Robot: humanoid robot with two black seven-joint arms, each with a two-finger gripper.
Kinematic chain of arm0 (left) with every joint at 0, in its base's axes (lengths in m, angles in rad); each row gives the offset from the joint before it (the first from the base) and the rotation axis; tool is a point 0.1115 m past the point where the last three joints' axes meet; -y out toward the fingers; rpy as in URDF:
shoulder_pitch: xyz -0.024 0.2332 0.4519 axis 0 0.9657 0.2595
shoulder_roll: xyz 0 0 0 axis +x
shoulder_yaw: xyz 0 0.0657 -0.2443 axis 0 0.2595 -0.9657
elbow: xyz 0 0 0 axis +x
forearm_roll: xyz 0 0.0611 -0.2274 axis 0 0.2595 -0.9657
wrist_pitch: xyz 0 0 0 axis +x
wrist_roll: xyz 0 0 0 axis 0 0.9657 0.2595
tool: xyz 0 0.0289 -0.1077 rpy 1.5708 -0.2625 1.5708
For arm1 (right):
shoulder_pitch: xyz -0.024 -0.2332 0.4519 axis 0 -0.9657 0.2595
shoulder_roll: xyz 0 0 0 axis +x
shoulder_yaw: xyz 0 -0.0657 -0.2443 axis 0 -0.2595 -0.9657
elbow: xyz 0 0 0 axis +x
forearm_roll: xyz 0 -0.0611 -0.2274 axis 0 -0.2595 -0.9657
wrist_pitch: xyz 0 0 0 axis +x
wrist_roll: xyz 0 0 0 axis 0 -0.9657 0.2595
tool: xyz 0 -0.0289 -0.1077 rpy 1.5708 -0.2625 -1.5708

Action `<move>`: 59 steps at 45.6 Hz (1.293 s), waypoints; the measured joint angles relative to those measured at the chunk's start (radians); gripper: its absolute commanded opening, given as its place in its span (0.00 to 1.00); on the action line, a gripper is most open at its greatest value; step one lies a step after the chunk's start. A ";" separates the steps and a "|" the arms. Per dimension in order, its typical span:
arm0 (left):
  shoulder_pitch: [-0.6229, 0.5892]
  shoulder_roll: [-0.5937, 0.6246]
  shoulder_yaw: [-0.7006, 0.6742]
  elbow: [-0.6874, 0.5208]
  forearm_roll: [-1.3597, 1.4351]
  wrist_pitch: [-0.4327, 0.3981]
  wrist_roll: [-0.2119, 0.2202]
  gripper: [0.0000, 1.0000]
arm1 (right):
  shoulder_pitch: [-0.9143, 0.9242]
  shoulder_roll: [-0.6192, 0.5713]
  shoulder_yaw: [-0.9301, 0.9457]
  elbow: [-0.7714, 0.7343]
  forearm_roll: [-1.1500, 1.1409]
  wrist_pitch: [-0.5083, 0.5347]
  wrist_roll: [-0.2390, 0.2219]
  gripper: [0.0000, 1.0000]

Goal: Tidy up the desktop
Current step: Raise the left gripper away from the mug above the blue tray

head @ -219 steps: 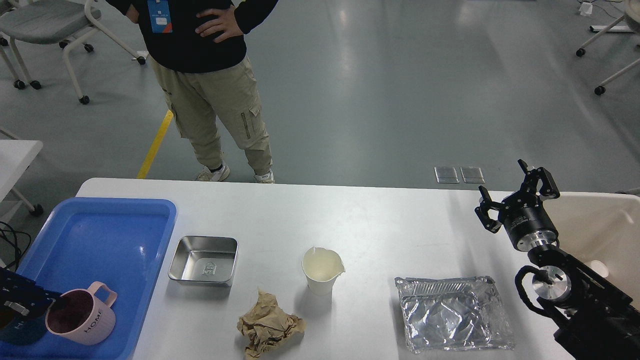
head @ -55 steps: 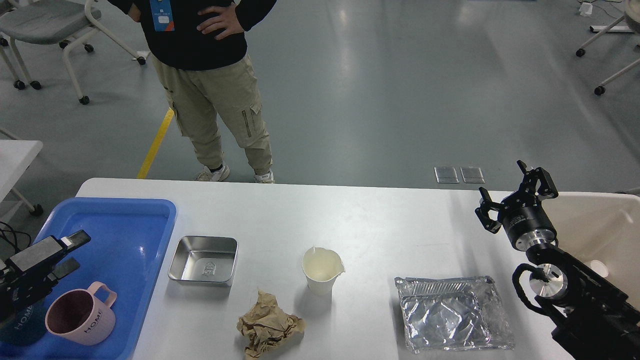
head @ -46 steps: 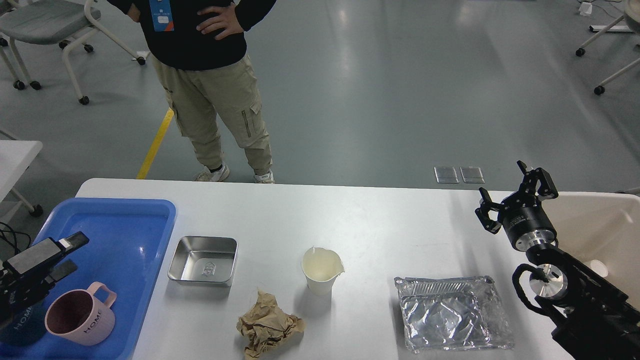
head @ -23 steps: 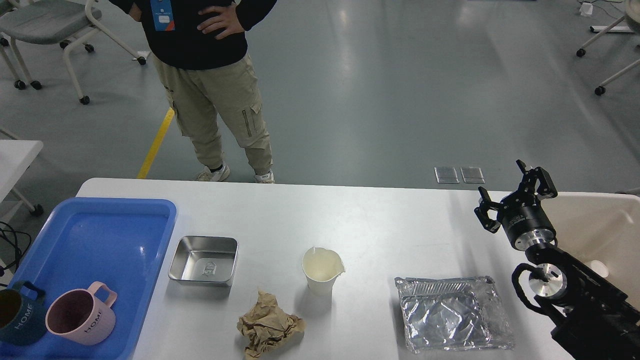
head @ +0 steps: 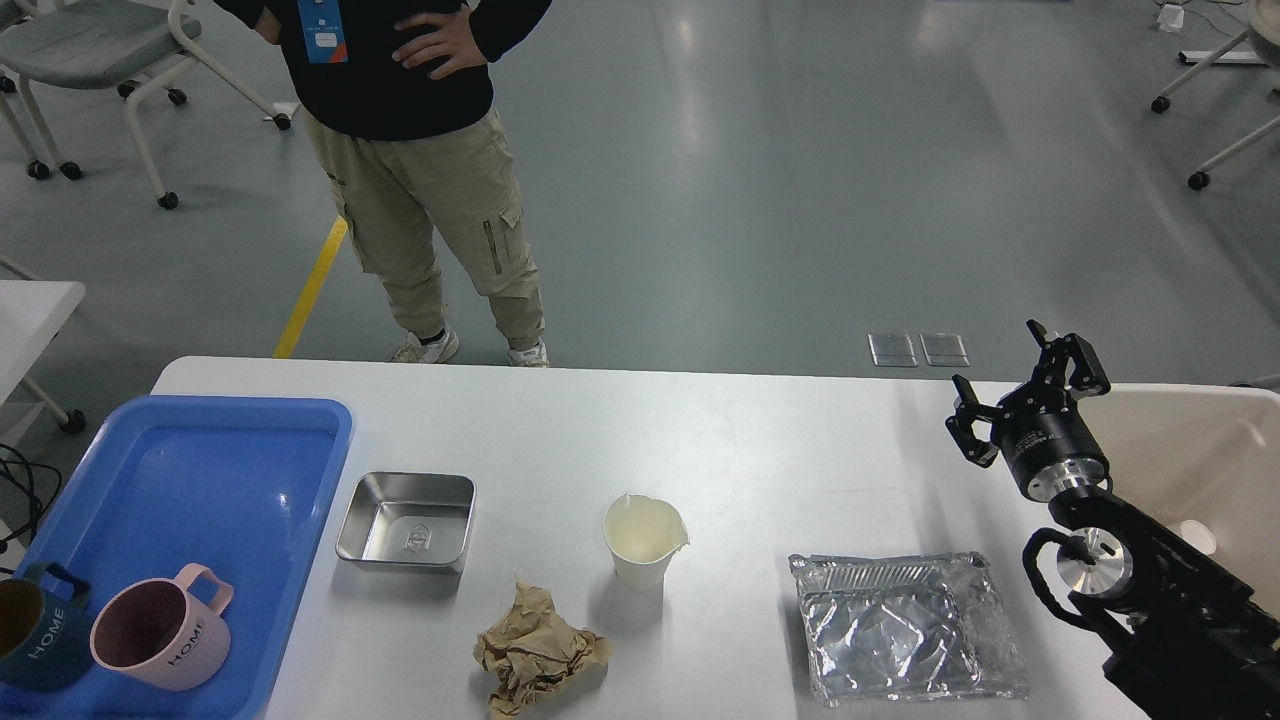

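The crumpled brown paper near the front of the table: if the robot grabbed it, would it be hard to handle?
Probably not. The crumpled brown paper looks light and soft, so it would likely squash between the fingers rather than slip. Its irregular folds suggest that it would not roll when nudged, just slide on the smooth desktop. It may spring partly open once released.

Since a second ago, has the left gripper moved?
Yes. It hung over the blue tray's near-left corner, above the dark blue mug; now it has pulled back off the left edge, out of view, leaving the dark blue mug beside the pink one.
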 measured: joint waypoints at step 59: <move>-0.284 -0.409 -0.225 0.432 1.207 -0.330 -0.102 0.96 | -0.015 0.009 -0.001 0.005 0.000 0.008 0.001 1.00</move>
